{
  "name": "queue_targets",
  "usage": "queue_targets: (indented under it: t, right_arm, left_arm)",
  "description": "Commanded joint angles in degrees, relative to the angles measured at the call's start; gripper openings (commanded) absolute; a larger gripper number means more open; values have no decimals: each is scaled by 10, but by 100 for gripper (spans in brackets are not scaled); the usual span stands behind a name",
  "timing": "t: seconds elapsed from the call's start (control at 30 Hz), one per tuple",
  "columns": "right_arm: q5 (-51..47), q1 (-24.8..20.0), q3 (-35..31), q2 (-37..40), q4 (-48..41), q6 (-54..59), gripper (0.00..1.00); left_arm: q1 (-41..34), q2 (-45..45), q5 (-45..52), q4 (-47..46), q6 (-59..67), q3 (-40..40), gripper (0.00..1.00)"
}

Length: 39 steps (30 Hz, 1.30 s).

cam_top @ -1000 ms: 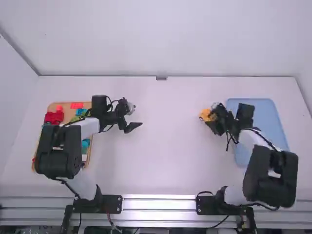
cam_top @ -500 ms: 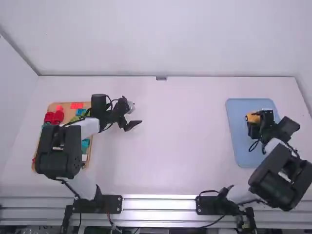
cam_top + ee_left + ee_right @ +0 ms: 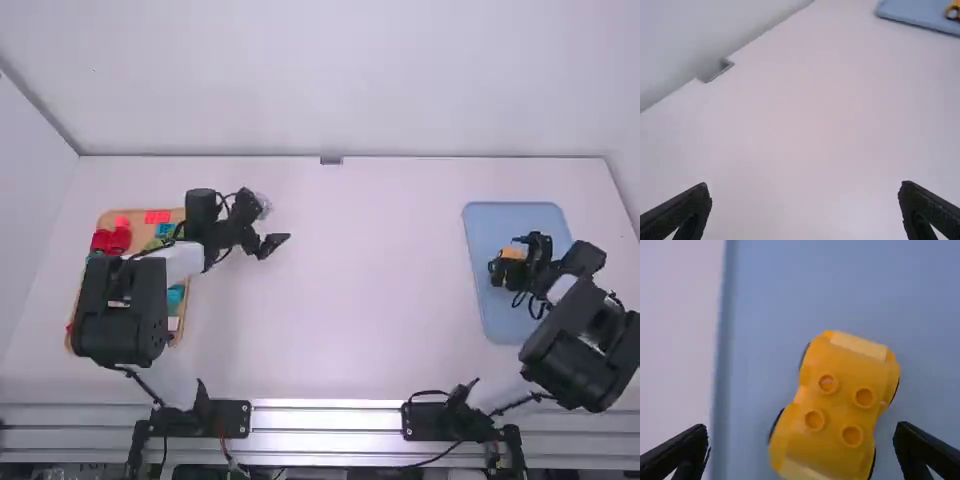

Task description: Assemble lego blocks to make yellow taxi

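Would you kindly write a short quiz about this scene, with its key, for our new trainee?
1. Multiple choice: what is the yellow car on?
a) the tan tray
b) the blue tray
c) a red block

2. True or false: the right hand is open, with its fingers apart.

3. Fill in the blank: the top of the car shows ____ round studs.

Key: 1 b; 2 true; 3 four.
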<state>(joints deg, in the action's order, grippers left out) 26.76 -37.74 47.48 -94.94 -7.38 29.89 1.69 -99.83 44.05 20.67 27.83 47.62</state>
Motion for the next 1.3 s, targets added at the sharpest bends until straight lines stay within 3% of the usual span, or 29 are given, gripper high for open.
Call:
queue_targets:
  t: [0.0, 0.23, 0.53, 0.9, 1.27]
  right_arm:
    - [-35, 17, 44, 69, -37, -18, 98]
    - [-165, 75, 72, 201, -110, -153, 98]
    - [-161, 168, 71, 350, -110, -241, 98]
    - [-238, 244, -5, 427, -33, -299, 85]
    - [-268, 377, -141, 562, 74, -299, 61]
  left_arm:
    - [-6, 52, -74, -11, -90, -3, 99]
    - [-26, 200, -207, -129, -90, -3, 99]
    - [-19, 404, -210, -228, -90, -3, 99]
    - [-17, 480, -287, -207, -167, -80, 86]
    - [-17, 617, -424, -207, -278, -217, 62]
